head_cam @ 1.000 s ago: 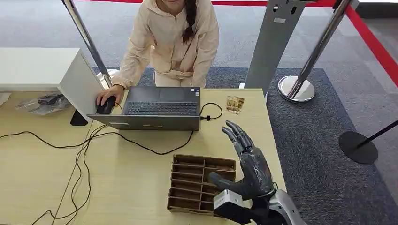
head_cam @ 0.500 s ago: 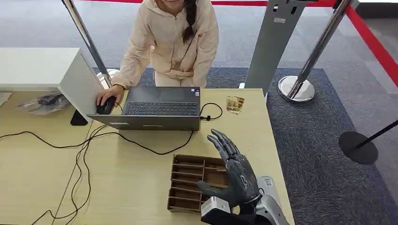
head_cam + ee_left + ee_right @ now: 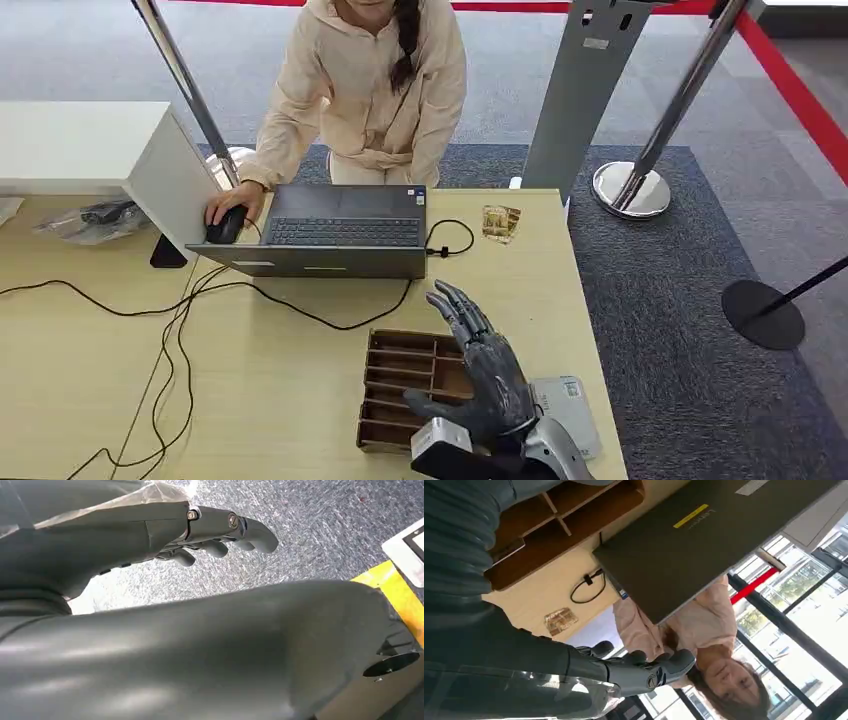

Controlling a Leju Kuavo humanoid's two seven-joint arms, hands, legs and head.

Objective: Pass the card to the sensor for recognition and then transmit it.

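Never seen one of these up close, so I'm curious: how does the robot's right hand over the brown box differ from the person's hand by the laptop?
The right robot hand is dark grey and hovers open above the brown divided box, holding nothing. The person's hand rests on a black mouse beside the laptop, covering it. Both are over the same wooden table.

One right hand (image 3: pixel 490 375), fingers spread and holding nothing, hovers over one brown compartment tray (image 3: pixel 400 385); one pale flat sensor lies just beside its wrist. Beyond its fingertips: one laptop (image 3: pixel 335 232), some small picture cards (image 3: pixel 500 222), one mouse (image 3: pixel 226 226) under one person's hand (image 3: pixel 233 203). One left hand (image 3: pixel 215 535) hangs over carpet.
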